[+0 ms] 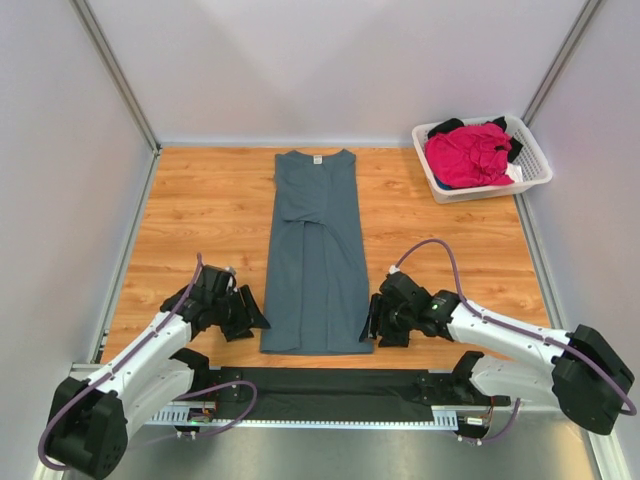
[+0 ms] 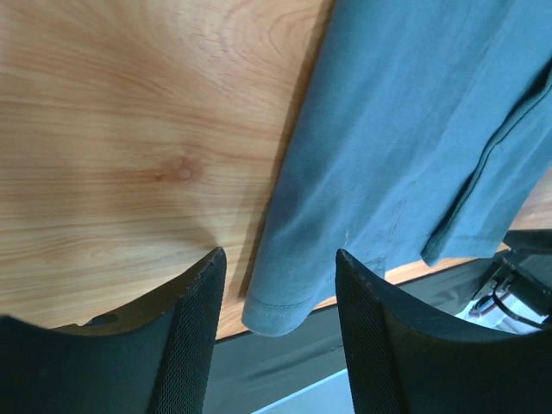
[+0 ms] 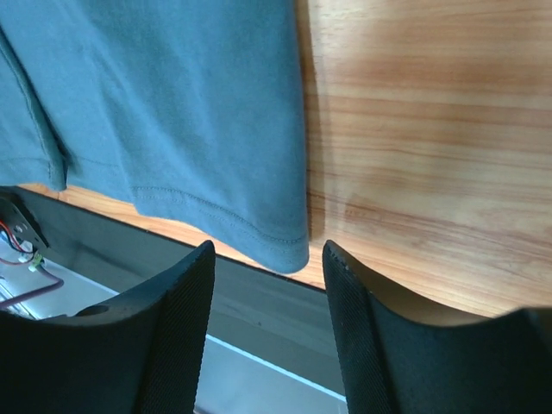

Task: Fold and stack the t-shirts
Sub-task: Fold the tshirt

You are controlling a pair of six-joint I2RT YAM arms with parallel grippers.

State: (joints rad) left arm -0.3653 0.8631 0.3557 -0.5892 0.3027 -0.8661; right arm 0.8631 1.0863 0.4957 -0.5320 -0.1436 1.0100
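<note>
Roughly a third in, we'd say. Slate blue-grey t-shirt lies flat in the centre of the top view on the wooden worktop, collar w/ label toward the top of frame, hem at the bottom edge. Both sides + sleeves look already folded inward, so it's a long narrow strip. Not yet done: the crosswise fold, hem up to collar. Our left tool sits just beside the hem's lower-left corner, right tool just beside the lower-right corner. Both are spread, nothing pinched. In each wrist view a hem corner lies btwn the fingers, so we judge we're lined up to grab both corners. Remaining: magenta-pink t-shirt & black t-shirt, bunched unfolded in the white basket at upper right. No stack anywhere yet
</note>
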